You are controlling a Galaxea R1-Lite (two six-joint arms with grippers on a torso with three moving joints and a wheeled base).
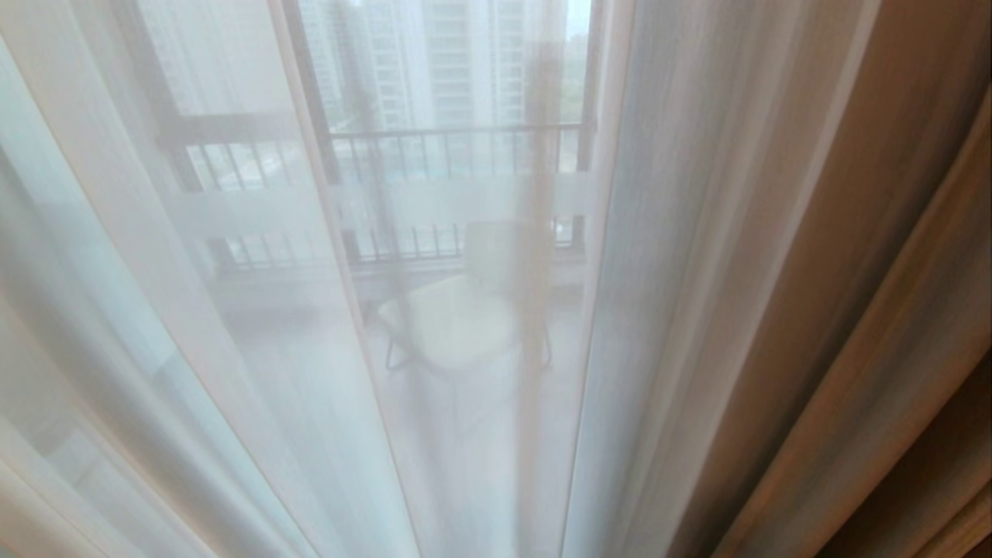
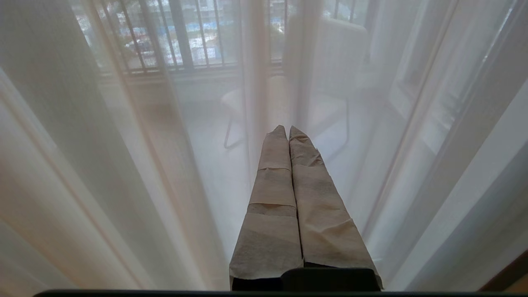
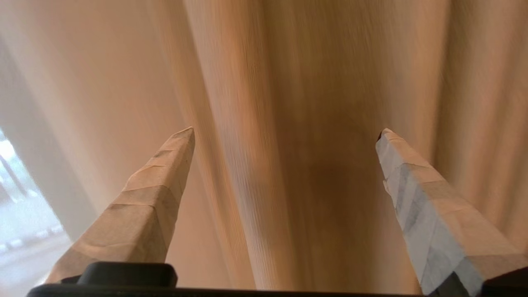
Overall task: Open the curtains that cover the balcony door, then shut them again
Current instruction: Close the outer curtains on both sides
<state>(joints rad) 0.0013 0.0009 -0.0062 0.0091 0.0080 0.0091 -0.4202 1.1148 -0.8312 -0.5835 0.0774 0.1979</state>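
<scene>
Before beige drapes (image 3: 288, 123), right pincer (image 3: 284, 136) gapes empty.

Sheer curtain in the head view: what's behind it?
Through the sheer curtain, hazily: a pale chair, the balcony railing and tower blocks. The brown drape hides everything on the right.

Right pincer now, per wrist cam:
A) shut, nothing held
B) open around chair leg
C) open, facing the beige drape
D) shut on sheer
C: the right pincer has its taped fingers spread wide apart, with folds of the beige drape between and beyond them, nothing gripped.
</scene>
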